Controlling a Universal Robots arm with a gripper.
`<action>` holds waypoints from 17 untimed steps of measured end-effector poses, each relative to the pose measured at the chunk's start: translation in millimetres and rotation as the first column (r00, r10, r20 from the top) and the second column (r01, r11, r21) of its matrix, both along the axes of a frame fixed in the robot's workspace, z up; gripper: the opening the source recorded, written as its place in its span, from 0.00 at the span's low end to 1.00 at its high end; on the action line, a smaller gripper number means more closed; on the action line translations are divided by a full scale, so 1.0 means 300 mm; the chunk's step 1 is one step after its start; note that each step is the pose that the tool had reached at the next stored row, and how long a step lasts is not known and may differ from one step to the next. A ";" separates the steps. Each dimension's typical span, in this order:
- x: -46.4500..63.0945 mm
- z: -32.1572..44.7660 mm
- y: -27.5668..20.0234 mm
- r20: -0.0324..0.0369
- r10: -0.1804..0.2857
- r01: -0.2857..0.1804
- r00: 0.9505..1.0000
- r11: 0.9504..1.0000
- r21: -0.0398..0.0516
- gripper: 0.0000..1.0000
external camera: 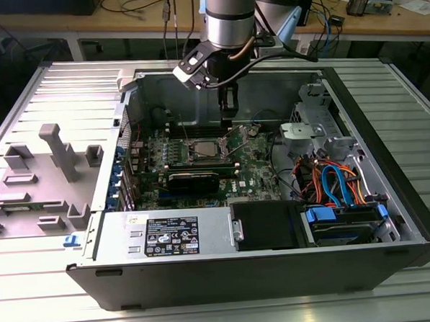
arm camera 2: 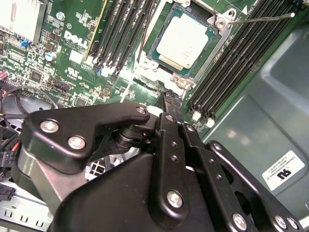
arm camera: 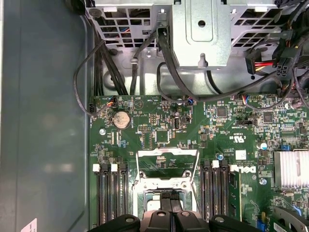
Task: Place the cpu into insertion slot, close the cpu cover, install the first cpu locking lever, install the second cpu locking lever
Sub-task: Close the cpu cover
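The cpu [arm camera 2: 186,41], silver-topped, lies flat in the insertion slot [arm camera 2: 218,36] on the green board; in the exterior view the cpu [external camera: 202,149] sits mid-board. The cpu cover [arm camera: 167,152] is swung open, and the green board shows through its window. My gripper [arm camera: 170,197] is shut with nothing in it, its tips down at the cover's hinge end, between the chip and the open cover. In the exterior view my gripper [external camera: 227,123] hangs just to the right of the socket. A thin wire locking lever [arm camera 2: 260,18] stands unlatched beside the slot.
Black memory slots [arm camera 2: 227,72] flank the socket on both sides. The drive cage [arm camera: 200,34] and cable bundles [external camera: 331,184] sit beyond the cover. The case wall [arm camera 2: 270,121] is close by. A finned heatsink [arm camera: 292,169] stands on the board.
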State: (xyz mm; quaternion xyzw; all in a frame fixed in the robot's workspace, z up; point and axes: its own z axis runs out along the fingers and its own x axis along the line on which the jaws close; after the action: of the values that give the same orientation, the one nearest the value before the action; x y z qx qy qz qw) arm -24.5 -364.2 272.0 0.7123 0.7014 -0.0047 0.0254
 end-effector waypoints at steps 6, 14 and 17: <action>0.014 0.000 0.000 0.000 0.000 0.000 1.000 1.000 0.000 0.11; 0.031 0.000 0.002 0.000 0.000 0.000 1.000 1.000 0.000 0.11; 0.037 0.000 0.002 0.000 0.000 0.000 1.000 1.000 0.000 0.11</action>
State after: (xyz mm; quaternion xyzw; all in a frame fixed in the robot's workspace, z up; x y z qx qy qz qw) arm -13.5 -363.6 271.9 0.7123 0.7014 -0.0046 0.0253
